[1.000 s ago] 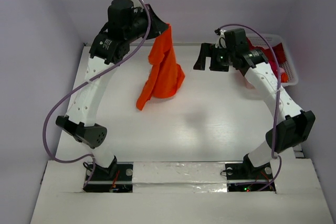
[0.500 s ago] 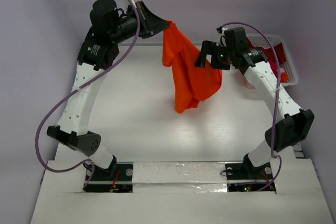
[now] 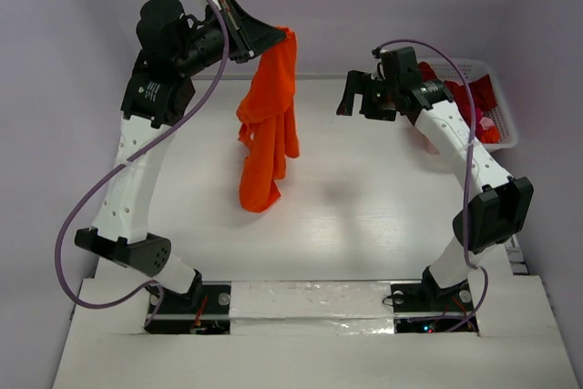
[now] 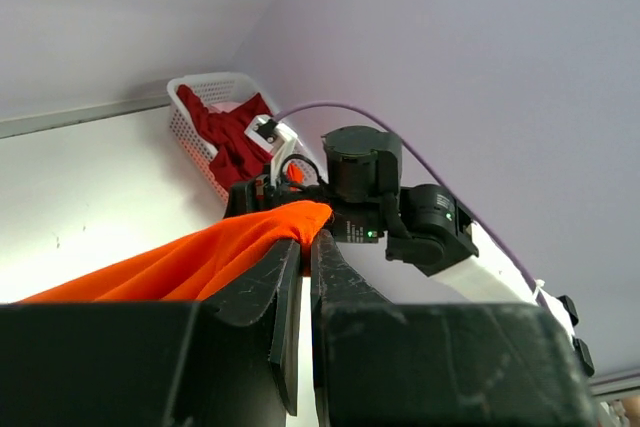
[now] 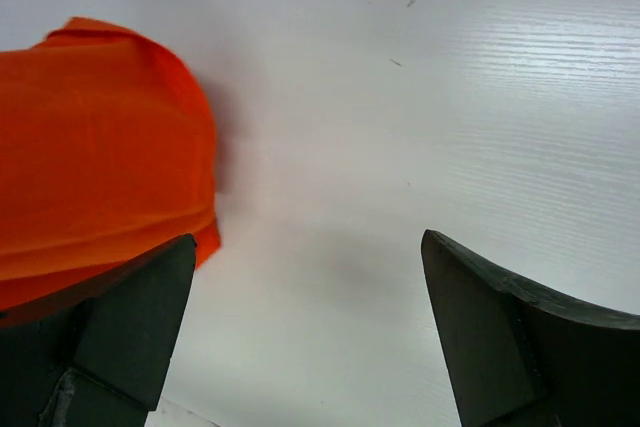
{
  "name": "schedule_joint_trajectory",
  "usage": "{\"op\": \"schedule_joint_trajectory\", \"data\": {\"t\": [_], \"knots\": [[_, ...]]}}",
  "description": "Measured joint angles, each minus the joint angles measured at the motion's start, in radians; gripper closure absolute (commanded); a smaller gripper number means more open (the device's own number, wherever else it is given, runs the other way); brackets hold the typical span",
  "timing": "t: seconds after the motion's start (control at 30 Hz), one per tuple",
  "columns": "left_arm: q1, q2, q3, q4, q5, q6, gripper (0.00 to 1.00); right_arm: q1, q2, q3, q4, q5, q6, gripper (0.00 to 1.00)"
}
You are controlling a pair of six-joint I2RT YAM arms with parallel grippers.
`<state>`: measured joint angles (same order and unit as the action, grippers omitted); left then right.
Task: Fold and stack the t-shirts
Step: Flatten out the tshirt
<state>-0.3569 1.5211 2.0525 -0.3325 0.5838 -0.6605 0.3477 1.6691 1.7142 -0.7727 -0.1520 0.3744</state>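
Far right: one white basket (image 3: 503, 107) holding a heap of dark red shirts (image 3: 477, 97), number unclear. One orange shirt (image 3: 266, 138) hanging over the worktop (image 3: 364, 216), left of centre, far side, clamped in left jaws. Right jaws wide apart, empty, near its right.

Open table (image 3: 364, 198) between dangling orange-red t-shirt (image 3: 269, 129) and far-right basket (image 3: 506, 120).
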Motion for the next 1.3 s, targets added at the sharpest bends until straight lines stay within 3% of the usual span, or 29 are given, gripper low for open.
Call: {"op": "schedule_joint_trajectory", "data": {"t": [0.3, 0.6, 0.87, 1.13, 1.3], "knots": [[0.001, 0.014, -0.018, 0.061, 0.063, -0.046, 1.0, 0.007, 0.001, -0.02, 0.035, -0.067, 0.008, 0.0], [-0.002, 0.035, -0.083, 0.254, 0.211, -0.167, 1.0, 0.094, -0.032, -0.064, 0.045, -0.103, -0.005, 0.0], [-0.066, 0.068, -0.083, 0.279, 0.272, -0.178, 1.0, 0.097, -0.04, -0.049, 0.037, -0.027, -0.004, 0.0], [-0.078, 0.08, -0.083, 0.135, 0.222, -0.109, 1.0, 0.097, -0.039, 0.048, 0.022, 0.079, 0.0, 0.0], [0.002, 0.054, -0.185, 0.013, 0.022, -0.079, 1.0, 0.097, -0.039, 0.051, 0.016, 0.112, 0.001, 0.0]]}}
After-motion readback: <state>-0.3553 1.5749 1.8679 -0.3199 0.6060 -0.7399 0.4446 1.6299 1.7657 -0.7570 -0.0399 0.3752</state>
